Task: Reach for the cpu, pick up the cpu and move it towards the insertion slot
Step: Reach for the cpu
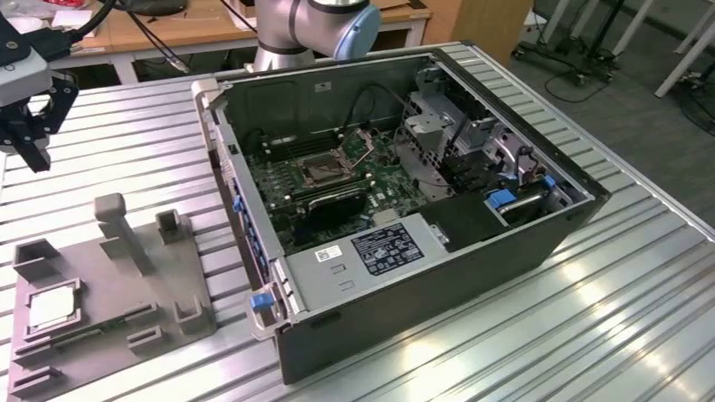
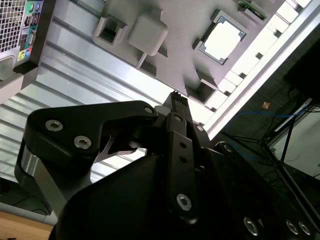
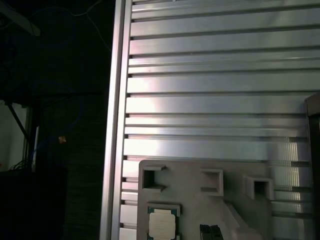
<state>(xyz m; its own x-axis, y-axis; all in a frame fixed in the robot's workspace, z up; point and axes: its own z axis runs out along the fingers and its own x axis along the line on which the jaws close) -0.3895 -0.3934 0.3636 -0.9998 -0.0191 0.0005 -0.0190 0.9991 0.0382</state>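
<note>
Gripper (image 1: 37,159) over table (image 1: 134,126), cpu (image 1: 50,308) in grey tray (image 1: 112,285) — raised blocks (image 1: 112,222) nearby

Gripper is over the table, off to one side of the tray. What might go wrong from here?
The cpu lies recessed in the grey tray among raised blocks; the gripper may clip one if its descent is off-centre. The insertion slot sits deep inside the open case, beside black cables that might snag the arm.

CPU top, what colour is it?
Pale silvery-white cpu, clearest in the second wrist view, seated in the grey tray.
</note>
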